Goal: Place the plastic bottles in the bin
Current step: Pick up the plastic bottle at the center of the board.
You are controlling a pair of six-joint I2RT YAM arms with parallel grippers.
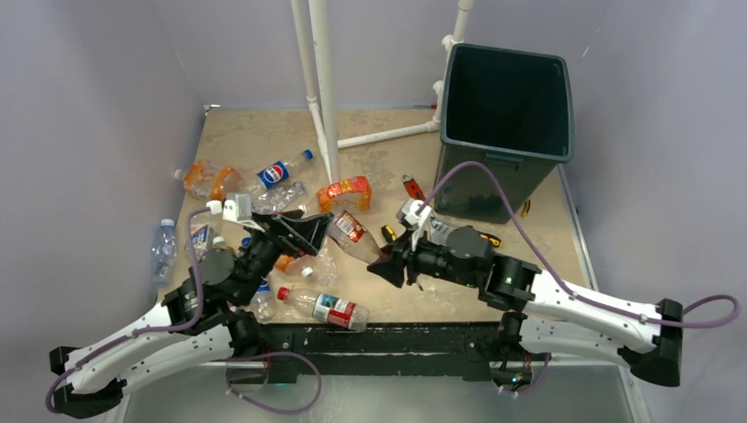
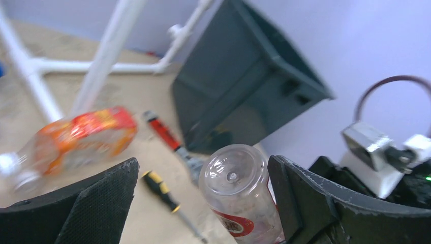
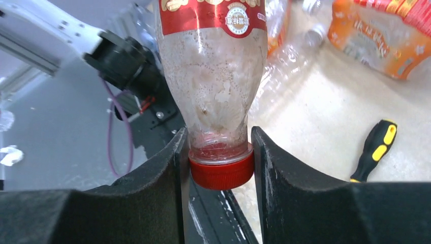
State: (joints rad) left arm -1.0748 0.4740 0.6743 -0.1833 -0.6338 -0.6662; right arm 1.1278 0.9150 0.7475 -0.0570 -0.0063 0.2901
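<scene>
Between the two arms, above the front of the table point(image 1: 388, 163), a red-labelled bottle point(image 1: 352, 231) hangs in the air, slanting from upper left to lower right in the overhead view. The right claw point(image 3: 218, 136) has closed on its red cap point(image 3: 221, 173), one finger pressed to each side, so the bottle is held by the neck. The left claw point(image 2: 202, 163) stands wide open at the bottle's clear base. There is a plain gap at one finger, and I cannot tell whether the other touches.

The bin point(image 1: 476, 185) stands upright at the far right corner of the table, well apart from the held bottle. More bottles lie on the left half: a Pepsi one point(image 1: 280, 170), an orange-labelled one point(image 1: 345, 192) near the white pipe frame point(image 1: 321, 88), an orange-tinted one point(image 1: 207, 179) at the far left, and a red-labelled one point(image 1: 326, 307) near the front edge. A yellow-and-black screwdriver point(image 3: 373, 151) lies on the table beside the right claw.
</scene>
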